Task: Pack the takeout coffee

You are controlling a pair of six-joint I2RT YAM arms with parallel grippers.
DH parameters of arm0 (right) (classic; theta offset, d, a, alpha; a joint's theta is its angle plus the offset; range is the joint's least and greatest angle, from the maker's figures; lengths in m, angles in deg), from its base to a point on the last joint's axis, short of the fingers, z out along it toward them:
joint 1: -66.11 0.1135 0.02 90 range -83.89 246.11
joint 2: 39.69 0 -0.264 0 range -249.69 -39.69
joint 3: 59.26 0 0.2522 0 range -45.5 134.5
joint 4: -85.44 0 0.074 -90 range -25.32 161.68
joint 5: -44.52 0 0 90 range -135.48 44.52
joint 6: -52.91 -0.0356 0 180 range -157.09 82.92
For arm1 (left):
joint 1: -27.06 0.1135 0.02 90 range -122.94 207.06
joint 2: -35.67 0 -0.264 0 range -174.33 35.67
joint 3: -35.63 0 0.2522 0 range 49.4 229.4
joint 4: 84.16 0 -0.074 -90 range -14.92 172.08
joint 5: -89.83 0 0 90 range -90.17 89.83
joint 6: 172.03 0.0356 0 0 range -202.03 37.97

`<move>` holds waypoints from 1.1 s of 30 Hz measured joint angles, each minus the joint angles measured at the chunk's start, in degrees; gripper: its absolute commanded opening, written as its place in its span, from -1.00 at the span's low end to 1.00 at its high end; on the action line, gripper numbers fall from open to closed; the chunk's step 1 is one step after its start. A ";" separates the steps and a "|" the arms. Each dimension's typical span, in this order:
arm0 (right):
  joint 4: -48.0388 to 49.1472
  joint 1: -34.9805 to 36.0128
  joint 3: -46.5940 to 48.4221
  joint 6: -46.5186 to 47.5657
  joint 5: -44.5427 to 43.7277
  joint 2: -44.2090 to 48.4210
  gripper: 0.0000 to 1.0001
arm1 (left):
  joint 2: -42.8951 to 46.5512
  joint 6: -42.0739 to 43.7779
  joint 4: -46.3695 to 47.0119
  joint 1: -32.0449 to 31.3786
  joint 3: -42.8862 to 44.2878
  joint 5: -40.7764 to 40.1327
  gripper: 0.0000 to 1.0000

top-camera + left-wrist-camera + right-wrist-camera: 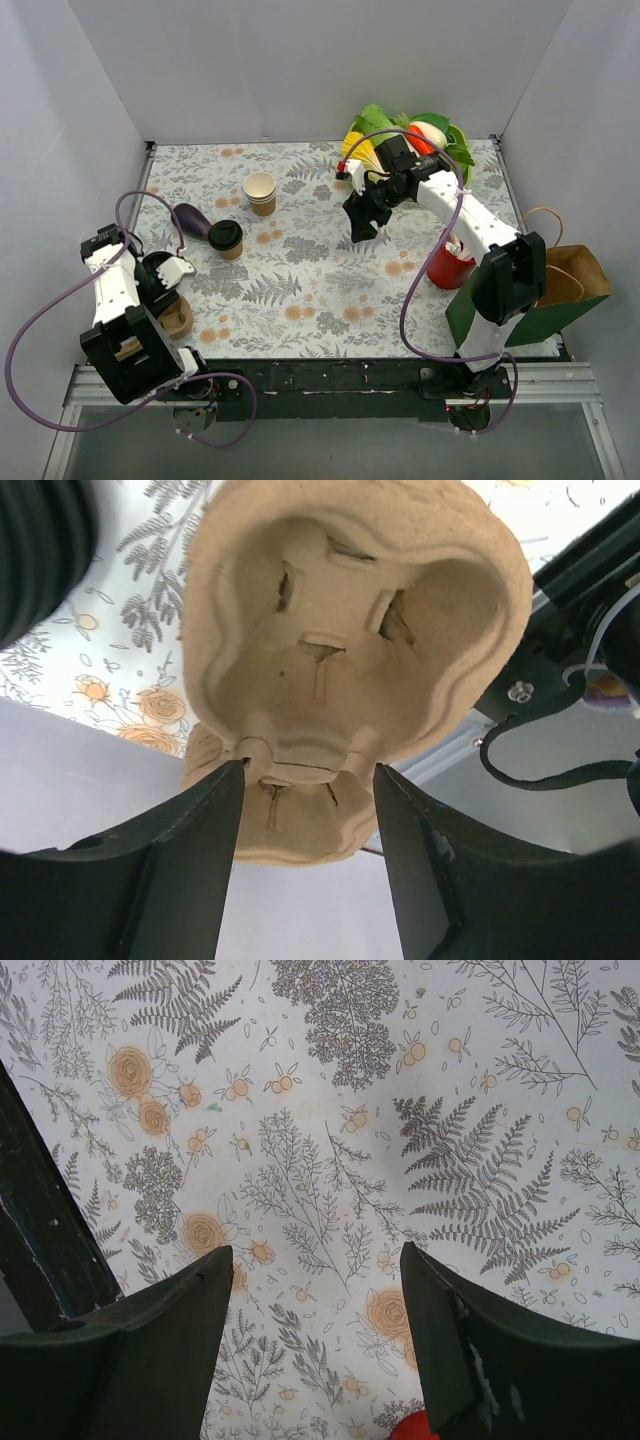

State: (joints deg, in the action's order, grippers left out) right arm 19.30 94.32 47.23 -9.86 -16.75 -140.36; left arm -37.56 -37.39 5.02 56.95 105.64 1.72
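Two jobs: our left gripper [310, 770], pinching the pulp carrier [350, 630] midway, should set it flat (wells up) before our spread, empty right gripper [315, 1255] fetches the takeout coffee [226, 238].

The tabletop [320, 275] wears a white cloth printed with grey ferns and small orange flowers. The coffee cup [228, 245] is tan with a black lid [225, 233]. The stacked cups [260, 195] are tan, cream inside. There's a dark purple eggplant [192, 220], a red cup [447, 270], a dark green bag [565, 308], a pale brown pulp cup carrier [350, 650] and purple cables [50, 305].
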 measured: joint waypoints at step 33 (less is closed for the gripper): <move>0.11 0.04 0.11 0.00 0.00 -1.07 0.49 | -0.13 4.87 1.22 0.00 -4.87 -2.05 -0.08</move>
State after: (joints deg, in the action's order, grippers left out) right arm 19.41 94.36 47.33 -9.86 -16.75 -141.43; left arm -37.69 -32.51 6.24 56.95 100.77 -0.33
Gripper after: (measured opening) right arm 0.749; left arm 0.458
